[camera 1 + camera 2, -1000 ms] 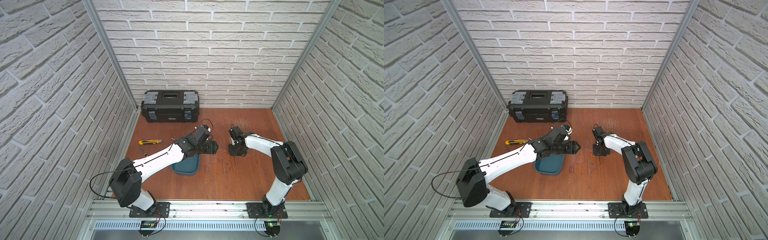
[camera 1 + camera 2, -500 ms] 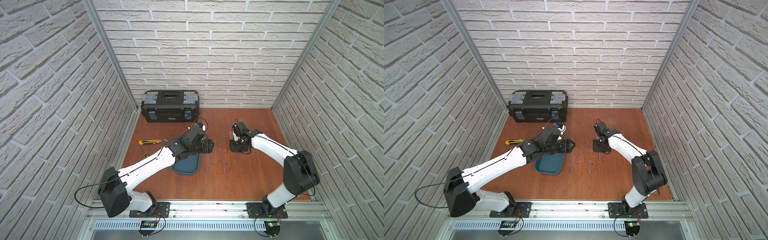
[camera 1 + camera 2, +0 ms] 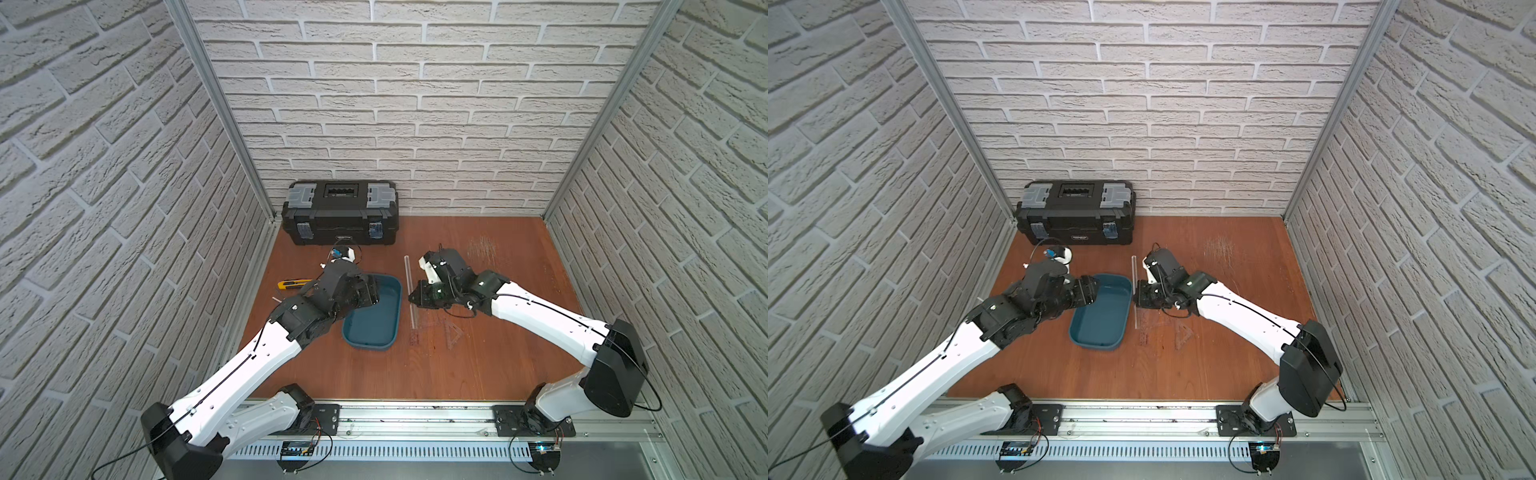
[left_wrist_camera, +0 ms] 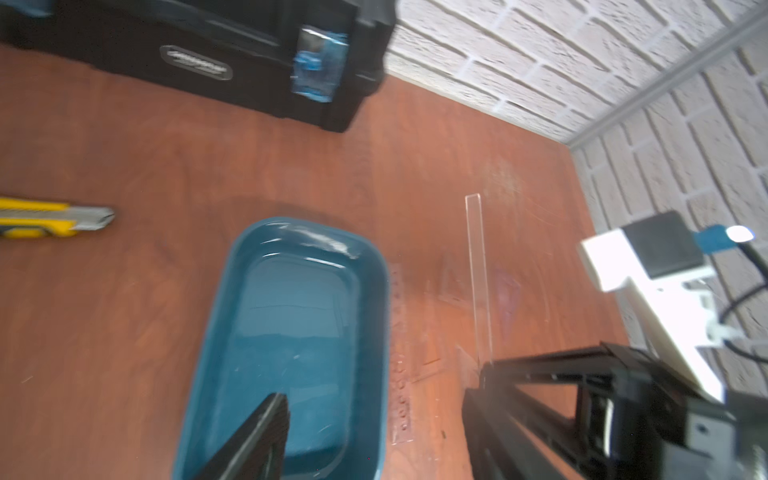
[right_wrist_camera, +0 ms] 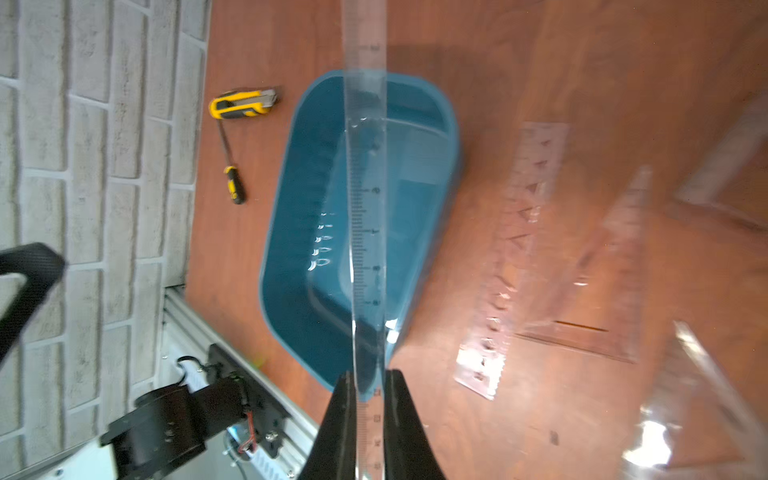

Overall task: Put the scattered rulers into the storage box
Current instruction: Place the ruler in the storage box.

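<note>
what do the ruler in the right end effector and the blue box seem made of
Storage box: probably glossy moulded teal plastic, rounded corners, glints. Ruler in the right end effector: likely clear rigid plastic, box shows through it.

Storage box (image 3: 374,324): teal plastic, smooth and glossy, bright highlights on floor and rim.
Straight ruler (image 5: 365,208): clear plastic, see-through, glossy, with fine dark printed marks.
Set squares (image 5: 619,257): thin clear plastic, faintly tinted, shiny at the edges.
Table (image 3: 457,374): reddish-brown wood-look surface, visible grain, low sheen; one pale scuffed patch (image 3: 482,248).
Toolbox (image 3: 340,220): black matt plastic; bluish translucent latches (image 3: 302,195).
Utility knife (image 4: 45,218): yellow and black plastic body, dull grey metal tip.
Walls (image 3: 395,104): white brick pattern, rough, matt.
Right arm (image 3: 548,320): smooth white shells, slightly glossy; black matt joints.
Frame rail (image 3: 415,415): bare silvery metal.
</note>
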Robot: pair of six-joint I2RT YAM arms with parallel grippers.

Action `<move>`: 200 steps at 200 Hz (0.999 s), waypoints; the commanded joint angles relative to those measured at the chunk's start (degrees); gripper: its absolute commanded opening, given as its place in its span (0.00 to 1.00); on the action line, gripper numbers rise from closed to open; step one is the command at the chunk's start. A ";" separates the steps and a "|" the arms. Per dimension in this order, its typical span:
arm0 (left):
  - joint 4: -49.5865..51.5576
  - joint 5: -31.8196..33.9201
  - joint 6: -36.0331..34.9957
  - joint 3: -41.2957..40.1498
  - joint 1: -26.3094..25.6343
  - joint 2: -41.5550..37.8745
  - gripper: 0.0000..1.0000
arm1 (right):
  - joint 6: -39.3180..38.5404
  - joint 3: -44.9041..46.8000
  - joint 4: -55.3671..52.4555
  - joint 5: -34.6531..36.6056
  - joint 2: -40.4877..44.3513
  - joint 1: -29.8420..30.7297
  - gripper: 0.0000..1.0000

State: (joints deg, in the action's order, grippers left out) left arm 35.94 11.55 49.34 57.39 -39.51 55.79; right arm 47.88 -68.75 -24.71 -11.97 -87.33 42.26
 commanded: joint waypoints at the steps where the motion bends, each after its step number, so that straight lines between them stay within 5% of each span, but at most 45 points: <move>1: 5.11 3.59 3.33 -2.43 0.85 -4.24 0.72 | 11.59 -0.18 14.75 -0.28 -4.35 2.91 0.03; 51: 8.64 4.40 6.01 -4.67 1.06 -9.39 0.70 | 15.60 -5.13 21.08 -3.16 -16.29 6.42 0.03; 200: 7.01 4.06 6.00 -5.16 1.01 -8.85 0.71 | 13.56 -7.87 16.06 0.95 -21.59 10.72 0.03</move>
State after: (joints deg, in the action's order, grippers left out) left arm 44.62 15.20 55.22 52.88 -38.87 47.35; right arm 62.06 -75.64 -8.16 -13.08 -109.03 51.92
